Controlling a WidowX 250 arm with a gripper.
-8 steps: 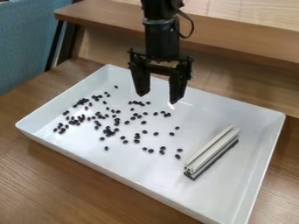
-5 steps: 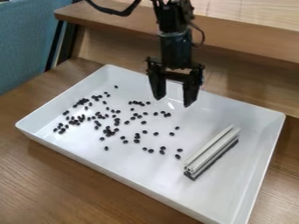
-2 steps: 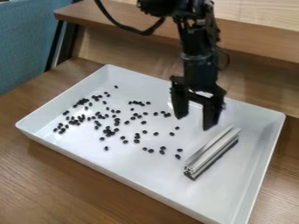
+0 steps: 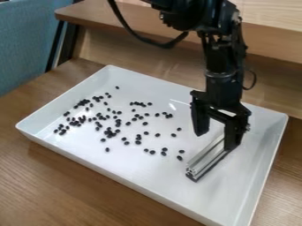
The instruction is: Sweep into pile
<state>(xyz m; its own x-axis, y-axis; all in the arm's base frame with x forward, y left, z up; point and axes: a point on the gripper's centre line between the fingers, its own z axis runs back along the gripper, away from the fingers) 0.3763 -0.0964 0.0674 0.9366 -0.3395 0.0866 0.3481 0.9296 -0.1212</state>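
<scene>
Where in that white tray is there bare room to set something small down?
Between the black beans and the tray's near wall, and between the metal bar and the wall at picture right. Crowded: the left half, strewn with beans, and the bar's far end, under the gripper.

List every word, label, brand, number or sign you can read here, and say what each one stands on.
There are none: no readable text stands on the white tray, the grooved bar, the pincer or the black arm.
</scene>
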